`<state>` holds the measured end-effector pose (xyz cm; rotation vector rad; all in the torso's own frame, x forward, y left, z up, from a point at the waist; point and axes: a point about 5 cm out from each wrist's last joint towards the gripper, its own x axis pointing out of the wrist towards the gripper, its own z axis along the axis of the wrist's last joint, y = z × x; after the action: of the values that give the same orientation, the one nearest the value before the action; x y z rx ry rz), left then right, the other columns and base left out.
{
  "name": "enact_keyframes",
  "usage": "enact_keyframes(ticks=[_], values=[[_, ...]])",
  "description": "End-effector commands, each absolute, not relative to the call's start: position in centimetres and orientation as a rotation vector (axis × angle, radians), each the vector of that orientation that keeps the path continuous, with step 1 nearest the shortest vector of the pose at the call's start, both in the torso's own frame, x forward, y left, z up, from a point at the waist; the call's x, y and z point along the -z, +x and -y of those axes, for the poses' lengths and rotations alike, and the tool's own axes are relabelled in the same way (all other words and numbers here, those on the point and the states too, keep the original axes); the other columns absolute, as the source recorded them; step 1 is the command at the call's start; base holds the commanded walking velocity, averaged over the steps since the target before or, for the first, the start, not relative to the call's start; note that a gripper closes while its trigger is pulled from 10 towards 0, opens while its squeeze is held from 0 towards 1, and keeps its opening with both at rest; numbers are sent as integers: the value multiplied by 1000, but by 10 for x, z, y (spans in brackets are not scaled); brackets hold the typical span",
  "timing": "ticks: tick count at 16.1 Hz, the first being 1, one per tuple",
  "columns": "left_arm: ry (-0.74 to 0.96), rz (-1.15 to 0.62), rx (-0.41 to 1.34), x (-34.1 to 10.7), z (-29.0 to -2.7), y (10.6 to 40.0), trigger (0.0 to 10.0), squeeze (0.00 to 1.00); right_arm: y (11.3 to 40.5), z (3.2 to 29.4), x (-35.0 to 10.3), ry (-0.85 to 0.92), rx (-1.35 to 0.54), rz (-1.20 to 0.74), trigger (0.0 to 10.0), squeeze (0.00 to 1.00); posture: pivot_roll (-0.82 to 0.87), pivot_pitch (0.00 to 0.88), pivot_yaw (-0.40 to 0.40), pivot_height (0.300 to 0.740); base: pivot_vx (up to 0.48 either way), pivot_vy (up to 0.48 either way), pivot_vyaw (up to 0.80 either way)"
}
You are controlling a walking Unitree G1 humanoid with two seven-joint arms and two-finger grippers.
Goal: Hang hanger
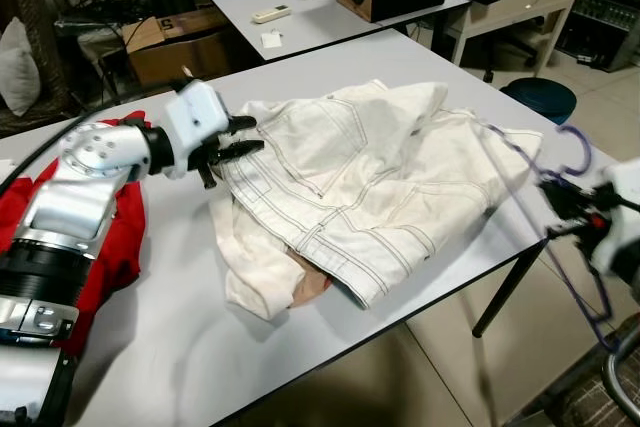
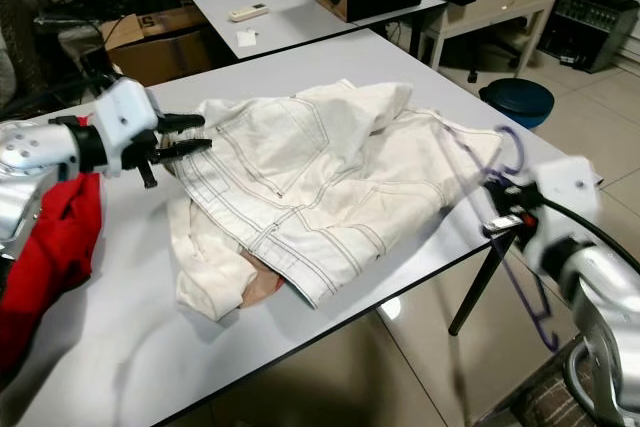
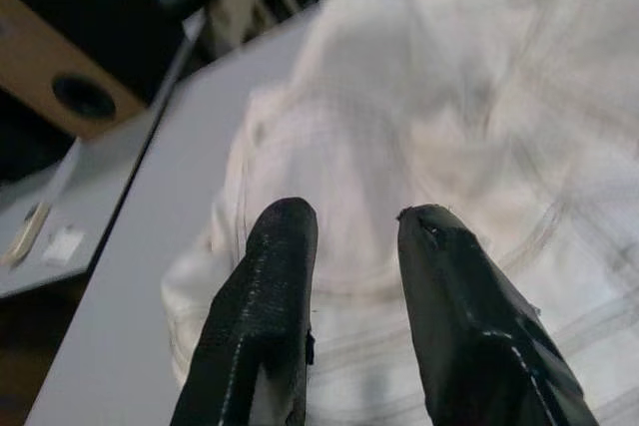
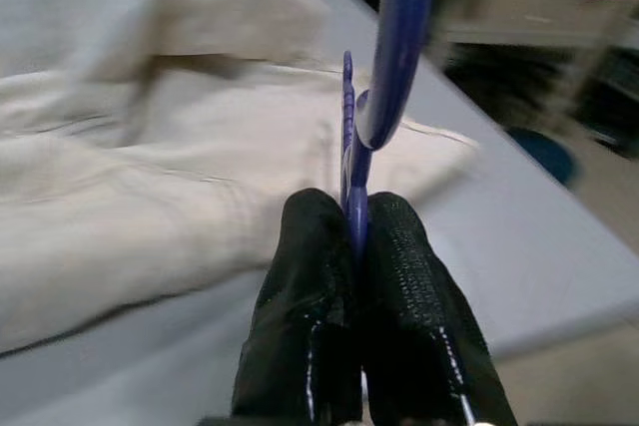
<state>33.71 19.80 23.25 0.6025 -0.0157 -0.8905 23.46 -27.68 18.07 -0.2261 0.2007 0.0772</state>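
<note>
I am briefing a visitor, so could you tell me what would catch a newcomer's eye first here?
A rumpled white jacket sprawls across the middle of the grey table. At the table's right edge the right tool is shut on a purple hanger, while the left tool hovers open at the jacket's left side, beside a red garment.

Left arm (image 1: 85,182): silver metal shell, rounded joint housing with small dark screw holes, black ribbed collar behind it.
Left wrist block (image 1: 195,122): white, boxy, directly behind my jaws.
Left gripper (image 1: 238,137): two long black fingers (image 3: 262,316), textured pads.
Right gripper (image 4: 354,246): two black fingers, same grain.
Right arm (image 2: 600,292): silver shell, white wrist block, black cable alongside.
</note>
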Motion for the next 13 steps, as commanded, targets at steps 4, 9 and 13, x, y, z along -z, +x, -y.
enact_keyframes(ticks=[4,9,13], values=[[406,6,1227,-209,-152,306,10000,1000,206,262,-188,-194,-108,-163,10000,0,-178,0,98,740,0,0,0],[517,-148,1316,-150,-134,286,10000,1000,189,225,-159,-174,-254,-233,10000,0,-194,0,114,740,0,0,0],[768,-188,1269,-126,-149,289,10000,384,183,211,-155,-180,-266,-251,10000,0,-212,0,125,740,0,0,0]])
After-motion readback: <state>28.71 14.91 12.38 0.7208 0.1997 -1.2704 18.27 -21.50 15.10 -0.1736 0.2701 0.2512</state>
